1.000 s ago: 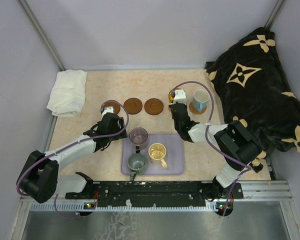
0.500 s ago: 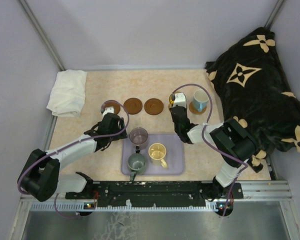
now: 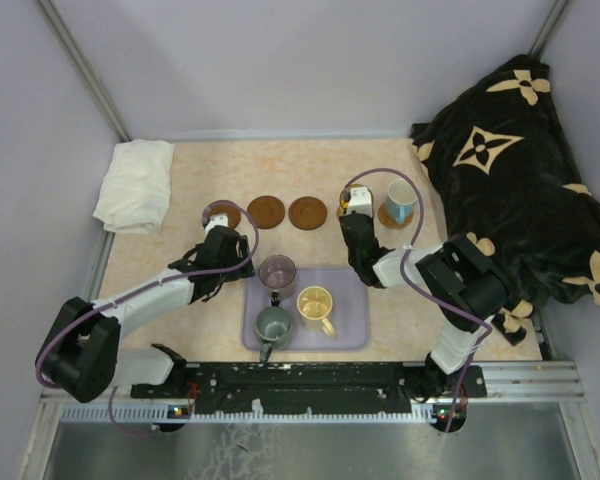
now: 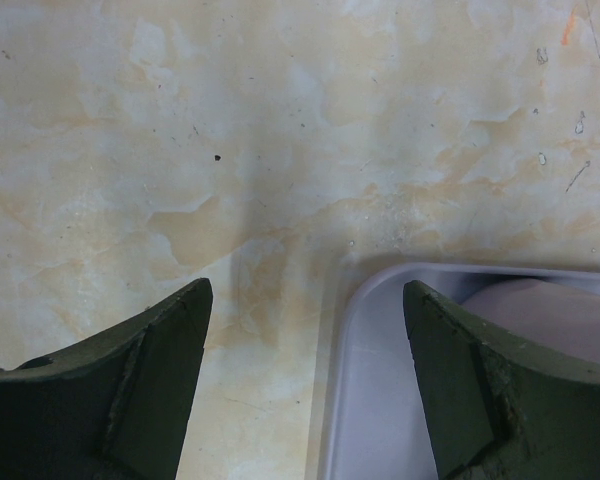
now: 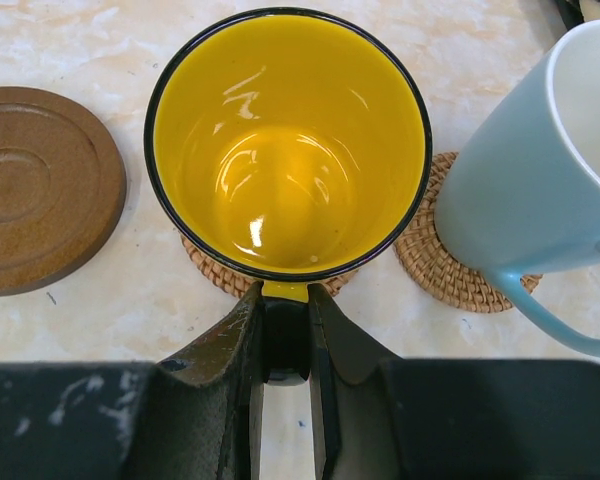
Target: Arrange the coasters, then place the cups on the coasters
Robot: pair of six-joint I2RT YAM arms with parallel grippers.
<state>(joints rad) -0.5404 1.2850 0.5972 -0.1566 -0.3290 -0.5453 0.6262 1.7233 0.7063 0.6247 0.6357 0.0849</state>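
1. The table (image 3: 180, 250) has a pale marbled top, and both arms reach across it from the near edge
2. A black blanket (image 3: 520, 150) with tan flower shapes is heaped along the right side
3. The tray (image 3: 352, 325) lies near the front, between the two arms. It holds the purple-grey cup (image 3: 277, 270) at the back, the grey-green cup (image 3: 273, 325) at the front left and the cream cup (image 3: 315, 303) at the front right
4. A white cloth (image 3: 135, 185) lies folded at the far left, well apart from the tray
5. The left gripper (image 4: 305, 330) has its jaws wide apart and holds nothing. It hangs over the tray's corner – one finger above bare table, the other above the tray beside the purple-grey cup
6. The right gripper (image 5: 286, 320) is clamped on the handle of the yellow cup (image 5: 290, 140)
7. The yellow cup is upright over one of the woven coasters (image 5: 450, 270); whether its base rests there I cannot tell
8. The blue cup (image 5: 525, 180) stands on the other woven coaster, just beside the yellow cup on its right
9. Three dark coasters (image 3: 266, 211) sit in a row left of the yellow cup – the leftmost is partly under the left arm's cable
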